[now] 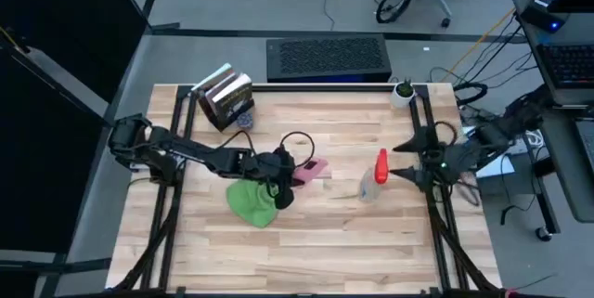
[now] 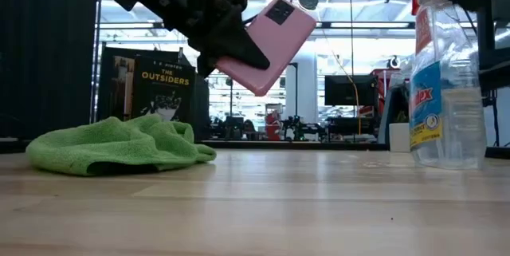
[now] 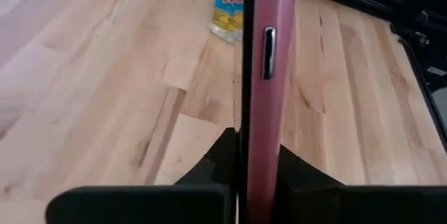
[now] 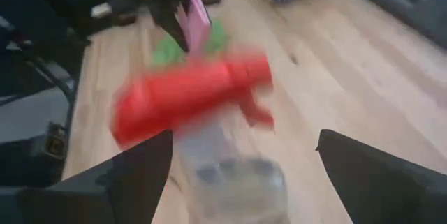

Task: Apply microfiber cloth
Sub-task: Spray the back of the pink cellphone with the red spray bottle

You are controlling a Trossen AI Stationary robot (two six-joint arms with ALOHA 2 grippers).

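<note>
The left pincer point(image 2: 239, 49) grips the pink phone point(image 2: 267, 45) tilted above the worktop point(image 1: 371, 233), just beside the microfiber cloth point(image 2: 119, 146), presenting it for wiping; the right pincer point(image 1: 401, 161) waits open beyond the spray bottle point(image 2: 446, 80).

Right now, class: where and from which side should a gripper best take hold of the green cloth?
Probably from straight above, pinching the raised folds at the top of the green cloth. It lies crumpled on the table with thin edges flat against the wood, and the left gripper, holding the pink phone, hangs beside it.

green microfiber cloth point(image 1: 251, 201) — crumpled, on table
</note>
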